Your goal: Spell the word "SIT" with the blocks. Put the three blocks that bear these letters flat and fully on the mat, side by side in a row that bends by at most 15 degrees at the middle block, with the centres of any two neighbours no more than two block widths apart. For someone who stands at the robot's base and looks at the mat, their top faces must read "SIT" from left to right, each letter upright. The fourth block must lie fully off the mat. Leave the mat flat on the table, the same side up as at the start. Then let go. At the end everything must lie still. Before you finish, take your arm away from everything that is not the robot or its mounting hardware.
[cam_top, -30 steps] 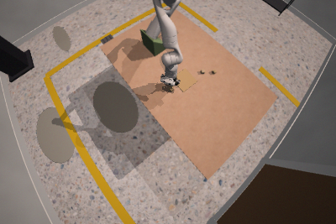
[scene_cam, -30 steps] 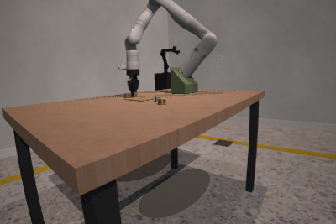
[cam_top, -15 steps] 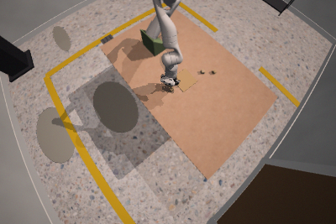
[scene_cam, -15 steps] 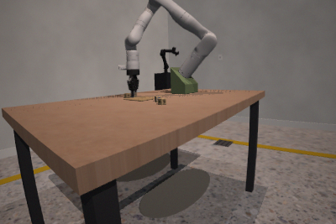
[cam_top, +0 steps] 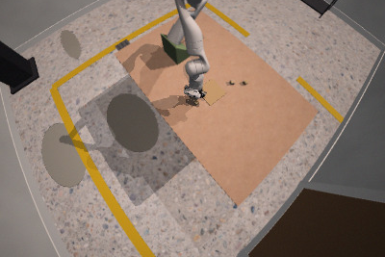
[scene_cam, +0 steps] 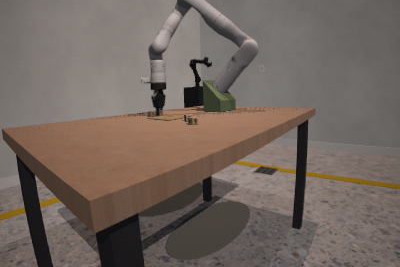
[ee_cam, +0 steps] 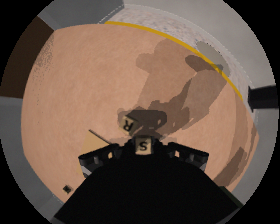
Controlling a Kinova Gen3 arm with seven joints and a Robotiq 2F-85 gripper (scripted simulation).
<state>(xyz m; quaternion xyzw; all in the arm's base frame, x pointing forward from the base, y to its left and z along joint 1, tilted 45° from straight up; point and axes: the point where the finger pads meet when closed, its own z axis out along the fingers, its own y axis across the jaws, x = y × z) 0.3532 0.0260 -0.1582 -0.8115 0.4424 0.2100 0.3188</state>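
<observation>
My gripper (cam_top: 194, 94) (scene_cam: 159, 112) (ee_cam: 143, 141) points down at the table, shut on the S block (ee_cam: 143, 145), whose letter shows upside down between the fingertips in the wrist view. The R block (ee_cam: 128, 124) lies off the mat, close beyond the S block and turned a little. The thin tan mat (cam_top: 216, 92) (scene_cam: 167, 118) (ee_cam: 91, 146) lies beside the gripper. Two small blocks lie off the mat on its other side, one (cam_top: 231, 83) nearer the mat and one (cam_top: 243, 83) farther out; their letters cannot be read. The wrist view shows only one small block there.
The brown table (cam_top: 250, 141) (scene_cam: 125, 152) (ee_cam: 75, 75) carries everything. The green robot base (cam_top: 174, 49) (scene_cam: 216, 97) stands at its back. The R block is very near the fingers. The arm's shadow falls over the table around the gripper.
</observation>
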